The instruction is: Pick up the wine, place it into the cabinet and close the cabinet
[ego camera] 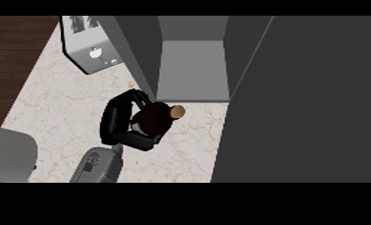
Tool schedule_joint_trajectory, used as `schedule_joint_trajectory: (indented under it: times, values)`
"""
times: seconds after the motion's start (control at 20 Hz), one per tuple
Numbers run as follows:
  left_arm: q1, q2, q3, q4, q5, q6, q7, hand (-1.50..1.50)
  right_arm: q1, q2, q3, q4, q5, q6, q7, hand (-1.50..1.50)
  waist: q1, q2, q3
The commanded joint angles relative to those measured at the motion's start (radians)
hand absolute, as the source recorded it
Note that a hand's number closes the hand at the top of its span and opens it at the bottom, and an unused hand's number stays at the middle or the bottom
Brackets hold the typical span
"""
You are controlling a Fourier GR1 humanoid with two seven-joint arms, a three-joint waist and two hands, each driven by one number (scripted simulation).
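The wine bottle [154, 118] is dark with a tan top [177, 112]. It is held tilted just above the marble counter [51, 101], its top pointing right toward the cabinet. My right hand [119, 121] is shut round the bottle's body and hides much of it; its grey forearm [98, 166] enters from the lower edge. The cabinet [192, 69] stands open straight behind the bottle, with a bare grey floor inside. Its large dark door [293, 111] is swung out on the right. My left hand does not show; only a grey arm part [14, 154] sits at the lower left.
A grey appliance [91, 47] with small knobs stands at the back left, beside the cabinet's left side panel [134, 52]. Dark wood floor [22, 42] lies beyond the counter's left edge. Bare marble stretches left of my hand.
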Motion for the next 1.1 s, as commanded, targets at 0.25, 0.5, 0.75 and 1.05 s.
schedule_joint_trajectory:
  times: [0.25, 0.5, 0.75, 1.05]
  values:
    - [0.061, -0.005, -0.222, -0.42, 0.102, 0.19, 0.323, 1.5, 0.008, -0.028, -0.105, -0.057, -0.15, 0.023, 0.063, -1.5, 0.0, 0.001, 0.0]
    - [-0.202, -0.005, -0.258, -0.427, 0.111, 0.42, 0.534, 1.5, 0.05, 0.006, -0.036, -0.094, -0.094, 0.009, 0.049, -1.5, -0.017, 0.002, 0.001]
    - [-0.335, -0.005, -0.238, -0.364, 0.074, 0.5, 0.618, 1.5, 0.065, -0.011, -0.064, -0.099, -0.142, 0.04, 0.049, -1.5, -0.018, 0.005, 0.0]
    - [-0.432, -0.005, -0.171, -0.239, 0.108, 0.516, 0.605, 1.5, 0.026, 0.002, -0.028, -0.078, -0.1, 0.027, 0.048, -1.5, -0.018, 0.007, -0.001]
